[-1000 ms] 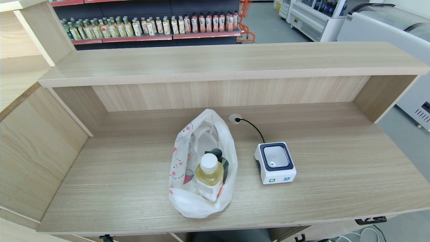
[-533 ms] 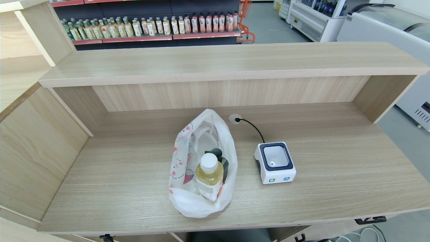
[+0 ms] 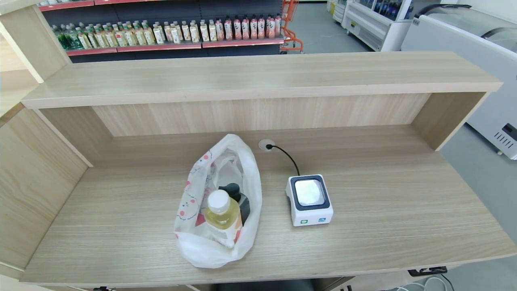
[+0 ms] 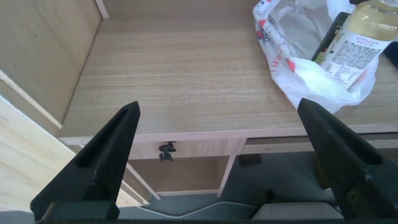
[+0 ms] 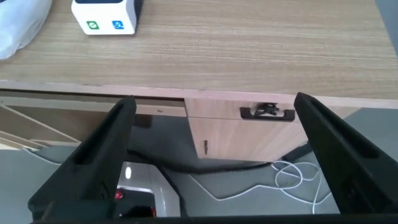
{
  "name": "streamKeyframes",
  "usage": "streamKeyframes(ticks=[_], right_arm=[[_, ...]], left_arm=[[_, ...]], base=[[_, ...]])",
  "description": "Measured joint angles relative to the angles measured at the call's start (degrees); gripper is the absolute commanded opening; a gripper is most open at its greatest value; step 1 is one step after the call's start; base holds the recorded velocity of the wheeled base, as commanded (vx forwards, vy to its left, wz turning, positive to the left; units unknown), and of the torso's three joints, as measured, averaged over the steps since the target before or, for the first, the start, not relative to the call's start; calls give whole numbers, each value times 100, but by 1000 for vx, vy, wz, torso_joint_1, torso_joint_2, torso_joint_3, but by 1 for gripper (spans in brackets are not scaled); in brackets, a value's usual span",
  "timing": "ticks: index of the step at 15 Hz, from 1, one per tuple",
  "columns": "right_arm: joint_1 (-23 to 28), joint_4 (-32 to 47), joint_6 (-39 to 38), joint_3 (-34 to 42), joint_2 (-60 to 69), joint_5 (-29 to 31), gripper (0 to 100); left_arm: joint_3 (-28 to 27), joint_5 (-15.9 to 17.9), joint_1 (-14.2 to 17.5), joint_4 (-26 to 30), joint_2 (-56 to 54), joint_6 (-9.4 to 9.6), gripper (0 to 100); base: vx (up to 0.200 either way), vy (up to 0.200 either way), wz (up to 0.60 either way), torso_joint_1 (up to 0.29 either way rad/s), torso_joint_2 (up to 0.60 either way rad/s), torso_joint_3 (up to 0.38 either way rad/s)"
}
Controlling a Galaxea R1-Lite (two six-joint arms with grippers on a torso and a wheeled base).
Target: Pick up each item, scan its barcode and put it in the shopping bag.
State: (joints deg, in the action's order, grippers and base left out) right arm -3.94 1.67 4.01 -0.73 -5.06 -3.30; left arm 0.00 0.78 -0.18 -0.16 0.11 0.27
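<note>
- Pale wood-grain desk, with a raised wooden ledge along its far side and a side panel at each end.
- Thin white plastic shopping bag with red and black cartoon print stands left of the desk's centre. Its mouth is open upward and its lower end is near the front edge.
- Inside the bag is a clear plastic bottle of pale yellow drink with a white cap, upright with a slight lean.
- Just behind the bottle sits a black item; kind not clear.
- White square barcode scanner with a dark-framed window on top sits on the desk just right of the bag, apart from it. Two small coloured marks show on its front face.
- Thin black cable runs from the scanner's back to a round grey grommet in the desk surface, near the bag's far end.
- Left claw hangs before and above the desk's front edge on the left. Its fingers are spread wide with nothing between them. The bag and bottle lie ahead, to the right.
- Right claw is before the front edge on the right, fingers likewise wide apart and holding nothing. The scanner is ahead on the desk, and a black metal latch sits on the desk's front panel.
- Beyond the ledge are a store shelf lined with drink bottles and white chest freezers on the right.
</note>
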Motion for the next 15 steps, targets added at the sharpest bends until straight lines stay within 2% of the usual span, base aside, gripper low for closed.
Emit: streamKeyframes(ticks=[1,15], right_arm=[[0,-9,0,11,11,0,100],[6,5,-95,38,22,2,100]], left_arm=[[0,0,0,0,0,-5,100],[0,0,-4,0,0,-32,100]], base=[[0,-200,0,2,-2,7],[0,0,0,0,0,0]])
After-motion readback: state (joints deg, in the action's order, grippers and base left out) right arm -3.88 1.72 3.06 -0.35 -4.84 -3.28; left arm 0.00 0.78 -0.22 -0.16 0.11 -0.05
